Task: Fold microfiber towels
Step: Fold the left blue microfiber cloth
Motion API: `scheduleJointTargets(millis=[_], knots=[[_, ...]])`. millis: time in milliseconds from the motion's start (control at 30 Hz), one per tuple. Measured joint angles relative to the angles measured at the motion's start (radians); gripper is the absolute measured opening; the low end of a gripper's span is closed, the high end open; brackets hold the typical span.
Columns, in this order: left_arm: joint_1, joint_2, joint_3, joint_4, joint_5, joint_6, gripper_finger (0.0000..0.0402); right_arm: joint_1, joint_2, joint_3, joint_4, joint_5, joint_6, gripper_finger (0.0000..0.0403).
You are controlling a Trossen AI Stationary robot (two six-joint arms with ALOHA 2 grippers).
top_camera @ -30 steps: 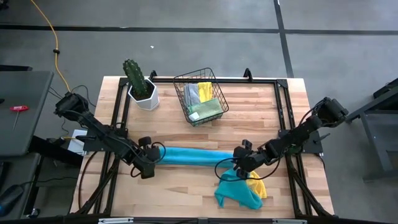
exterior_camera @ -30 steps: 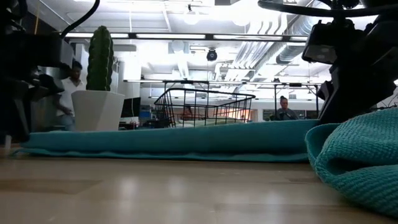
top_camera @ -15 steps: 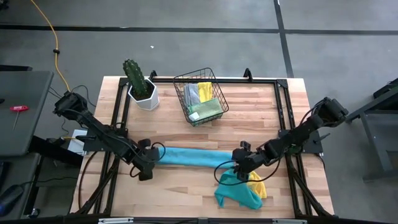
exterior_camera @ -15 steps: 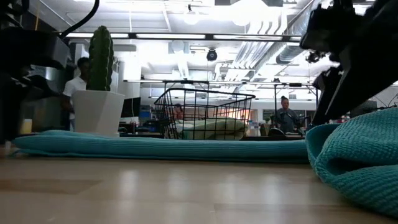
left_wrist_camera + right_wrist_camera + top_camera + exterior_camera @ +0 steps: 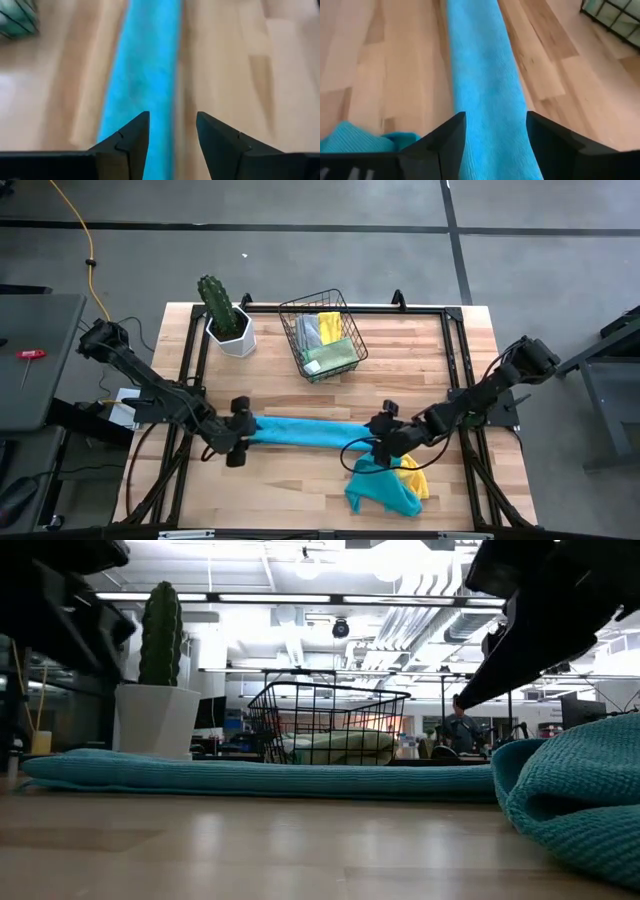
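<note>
blue towel [image 5: 308,431] lies flat on the wood surface [image 5: 400,360] as a long thin strip, with its long line running from 9 o'clock to 3 o'clock in the high view. left claw [image 5: 238,442] sits at the strip's 9 o'clock end, and right claw [image 5: 381,438] sits at its 3 o'clock end, so each arm is close to its own end. both claws have their fingers apart and hold nothing; in each wrist view the strip runs away between the two dark fingers. at 5 o'clock from the strip, just by the right claw, lies a crumpled teal towel [image 5: 382,490] on a yellow towel [image 5: 413,479]. more towels sit in the wire basket [image 5: 321,335] at 12 o'clock, next to the cactus pot [image 5: 231,332]. i think the next fold must bring one short end along the long line to meet the other, so either claw could start from its end.
</note>
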Motion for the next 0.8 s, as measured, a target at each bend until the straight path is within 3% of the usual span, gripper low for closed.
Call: scheduleJointTargets(millis=[333,567,800], knots=[[0.074,0.114,-0.194,0.484,0.008,0.093,0.0128,0.000,0.000,-0.140,0.271,0.003,0.002,0.0188],[0.111,0.198,-0.242,0.541,0.008,0.027,0.0118,0.000,0.007,-0.170,0.274,0.003,0.044,0.0188],[0.117,0.252,-0.244,0.546,0.008,0.020,0.0109,0.000,0.127,-0.170,0.369,-0.005,0.008,0.0174]])
